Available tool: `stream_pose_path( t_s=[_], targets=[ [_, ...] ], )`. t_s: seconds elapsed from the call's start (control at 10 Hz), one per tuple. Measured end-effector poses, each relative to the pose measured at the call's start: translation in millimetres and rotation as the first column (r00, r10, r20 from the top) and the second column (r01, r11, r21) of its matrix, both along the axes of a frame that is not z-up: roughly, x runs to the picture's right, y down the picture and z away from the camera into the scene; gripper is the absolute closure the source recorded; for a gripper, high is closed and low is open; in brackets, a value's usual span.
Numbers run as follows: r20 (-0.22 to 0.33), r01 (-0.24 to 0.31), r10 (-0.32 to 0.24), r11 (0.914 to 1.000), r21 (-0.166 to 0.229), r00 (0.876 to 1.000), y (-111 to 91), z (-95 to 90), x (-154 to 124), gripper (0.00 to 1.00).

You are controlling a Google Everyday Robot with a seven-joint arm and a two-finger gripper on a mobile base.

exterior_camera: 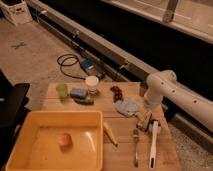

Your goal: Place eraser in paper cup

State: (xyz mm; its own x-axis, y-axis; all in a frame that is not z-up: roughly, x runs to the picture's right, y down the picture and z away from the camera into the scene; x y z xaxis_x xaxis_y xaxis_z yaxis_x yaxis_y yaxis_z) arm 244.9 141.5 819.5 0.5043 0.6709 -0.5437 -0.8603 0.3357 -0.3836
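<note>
Yellow tub takes the bench's 7 o'clock part, w/ a small pinkish item inside. At approx 11 o'clock sit a translucent green cup and a blue sponge, w/ a dark green veg just below the sponge. Paper cup stands upright at 12 o'clock, just right of the sponge, mouth up, and its inside can't be seen. Right of centre are a dark brown lump and a pale blue cloth. At 5 o'clock a fork and a white-handled brush lie side by side.

Eraser lies on the bench at approx 3 o'clock, just right of the cloth and above the fork, well apart from the paper cup. Gripper hangs directly over it under the white arm, jaws spread wide. Can't tell if anything touches the eraser.

Step in hand, as I read it: the pick, w/ the eraser not yet lifted. To do it well:
- Straddle the eraser's short side so it sits square betw. the fingers, not by a corner.
- Keep clear of the brush head and fork tines, both just beside it, and don't snag the cloth edge.
- Lift straight up, high enough to pass over the cloth and brown lump.
- Travel toward 11 o'clock and stop centred over the paper cup's rim.
- Release low, since the cup looks light and a nudge to the rim would likely tip it into the sponge
</note>
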Motion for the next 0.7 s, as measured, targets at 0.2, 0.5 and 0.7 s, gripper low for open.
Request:
stream_pose_path(
  t_s=[0.2,0.5,0.7],
  targets=[
    [-0.015,-0.016,0.015,0.9997,-0.019,1.000,5,7.1,0,0.37],
    [-0.085,-0.056,0.053,0.9980,-0.029,0.995,10,13.8,12,0.37],
    [-0.118,-0.072,0.068,0.9970,-0.027,0.991,10,16.3,15,0.37]
  ],
)
